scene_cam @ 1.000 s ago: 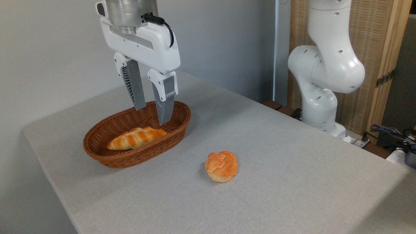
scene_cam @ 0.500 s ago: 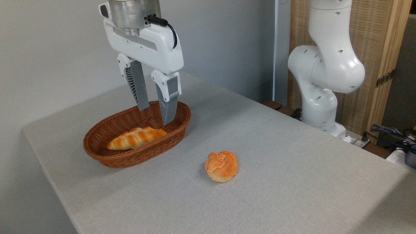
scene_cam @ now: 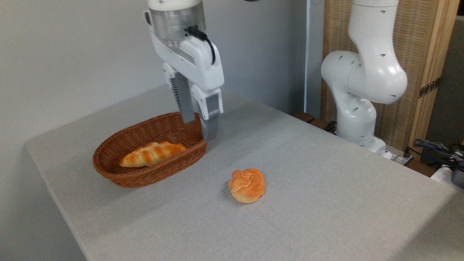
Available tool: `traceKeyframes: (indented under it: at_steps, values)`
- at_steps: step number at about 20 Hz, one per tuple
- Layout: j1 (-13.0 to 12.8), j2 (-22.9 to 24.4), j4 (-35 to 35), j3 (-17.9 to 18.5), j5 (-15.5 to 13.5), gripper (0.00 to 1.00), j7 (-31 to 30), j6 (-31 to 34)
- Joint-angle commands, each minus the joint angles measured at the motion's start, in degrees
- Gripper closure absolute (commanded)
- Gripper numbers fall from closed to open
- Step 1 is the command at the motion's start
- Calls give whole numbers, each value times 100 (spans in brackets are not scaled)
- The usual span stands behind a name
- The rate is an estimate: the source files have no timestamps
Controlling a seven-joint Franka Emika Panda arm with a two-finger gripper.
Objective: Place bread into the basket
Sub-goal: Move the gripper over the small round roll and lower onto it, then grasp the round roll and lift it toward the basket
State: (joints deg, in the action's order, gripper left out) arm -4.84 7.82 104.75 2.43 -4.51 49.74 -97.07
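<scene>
The small round knotted bun (scene_cam: 247, 185) lies on the grey table, in front of and to the right of the basket. The oval brown wicker basket (scene_cam: 123, 173) stands at the left, and a long braided golden loaf (scene_cam: 152, 153) lies inside it. My gripper (scene_cam: 199, 129) hangs open and empty over the basket's right end, well above and behind the bun. One fingertip is over the basket's rim, the other just outside it.
The grey table (scene_cam: 326, 203) stretches to the right and front of the bun. The arm's white base (scene_cam: 357, 108) stands beyond the table's far right edge, with cables (scene_cam: 435, 148) beside it. A grey wall lies behind.
The gripper has moved to the right, from over the basket's middle to over its right end, and has turned somewhat. It stays open and empty. Bun, loaf and basket have not moved.
</scene>
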Motion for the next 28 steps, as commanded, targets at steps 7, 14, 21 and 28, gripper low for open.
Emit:
traceKeyframes:
  at_steps: [7, 14, 21, 28]
  values:
    - [-8, 668, 2470, 12, 1022, 0, 440, -1551]
    - [-17, 554, 3051, -41, 1057, 0, 440, -1955]
    - [-17, 554, 3087, -41, 1057, 46, 458, -2070]
    - [-8, 545, 3087, -41, 1057, 46, 546, -2061]
